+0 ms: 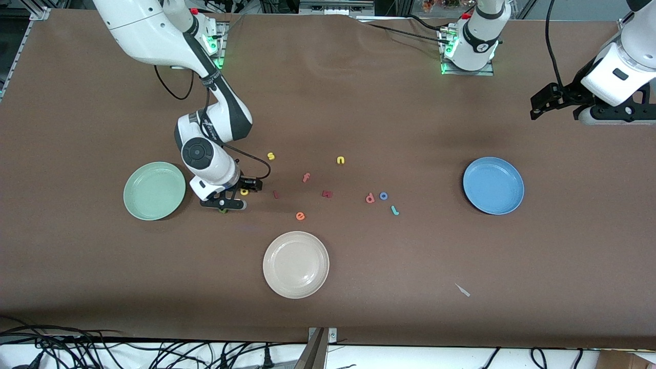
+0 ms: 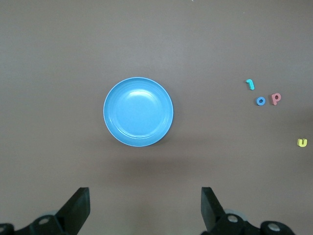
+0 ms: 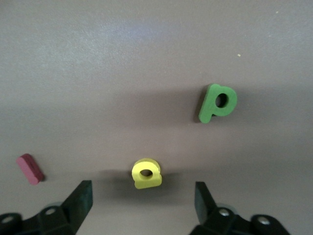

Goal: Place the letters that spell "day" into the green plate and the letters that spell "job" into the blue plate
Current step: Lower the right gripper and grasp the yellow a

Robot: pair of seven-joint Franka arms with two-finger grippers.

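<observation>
Yellow foam letter "a" [image 3: 146, 174] is lying flat on the brown bench [image 1: 359, 102] between the spread fingers of the right gripper [image 3: 142, 198], with the green foam letter "d" [image 3: 217, 103] just beside it, near the pale mint-green round plate [image 1: 154, 190]. The left gripper [image 2: 145, 208] is hanging spread over the medium-blue round plate [image 2: 138, 111].

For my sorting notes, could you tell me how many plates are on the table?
3: the green plate toward the right arm's end, the blue plate toward the left arm's end, the cream plate nearest the front camera.
</observation>
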